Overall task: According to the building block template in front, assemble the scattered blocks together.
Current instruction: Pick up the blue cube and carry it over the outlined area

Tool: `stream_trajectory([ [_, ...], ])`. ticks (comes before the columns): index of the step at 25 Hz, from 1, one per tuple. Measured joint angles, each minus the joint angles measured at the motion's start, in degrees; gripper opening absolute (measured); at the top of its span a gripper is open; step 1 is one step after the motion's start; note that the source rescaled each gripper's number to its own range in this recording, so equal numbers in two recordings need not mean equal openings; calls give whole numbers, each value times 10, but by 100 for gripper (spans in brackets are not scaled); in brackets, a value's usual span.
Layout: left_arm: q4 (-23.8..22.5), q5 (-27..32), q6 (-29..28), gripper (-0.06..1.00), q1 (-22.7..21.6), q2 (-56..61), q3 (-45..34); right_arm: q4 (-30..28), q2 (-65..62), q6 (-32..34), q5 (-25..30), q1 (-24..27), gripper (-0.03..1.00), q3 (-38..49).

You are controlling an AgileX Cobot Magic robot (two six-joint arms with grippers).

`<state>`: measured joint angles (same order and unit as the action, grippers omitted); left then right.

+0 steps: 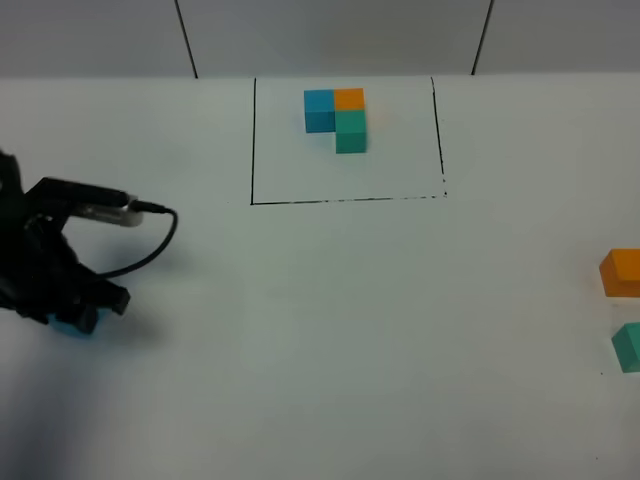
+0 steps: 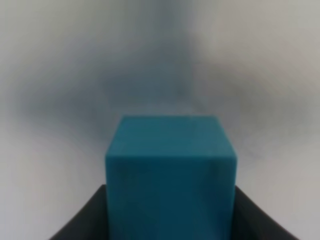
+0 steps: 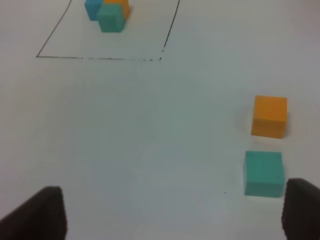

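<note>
Exterior high: left gripper (image 1: 80, 312) down at left edge on blue cube (image 1: 70, 327); template (image 1: 338, 115) far centre, reference pattern.
Left wrist: jaws clamp blue cube's sides, likely for carry.
Right wrist: right gripper (image 3: 175, 215) wide, empty; orange cube (image 3: 270, 116), teal cube (image 3: 263, 172) loose at right.

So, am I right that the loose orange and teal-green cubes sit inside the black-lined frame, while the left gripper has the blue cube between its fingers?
Not quite: the orange cube and teal-green cube lie outside the black-lined frame, well off to its right, as the exterior high view shows. The left gripper does have the blue cube between its fingers.
</note>
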<state>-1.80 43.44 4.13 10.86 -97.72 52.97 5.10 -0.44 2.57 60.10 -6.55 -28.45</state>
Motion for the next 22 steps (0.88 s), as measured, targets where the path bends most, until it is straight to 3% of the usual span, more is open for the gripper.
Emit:
stream_trajectory([
  [6,-77,93,116,2,150,-80,178,0,0,1,0,0,84,0],
  [11,-95,184,182,2,217,-220,359,0,0,1,0,0,84,0],
  [17,-94,249,277,2,249,-355,568,0,0,1,0,0,84,0],
  [22,-55,250,348,2,253,-425,681,0,0,1,0,0,83,0],
])
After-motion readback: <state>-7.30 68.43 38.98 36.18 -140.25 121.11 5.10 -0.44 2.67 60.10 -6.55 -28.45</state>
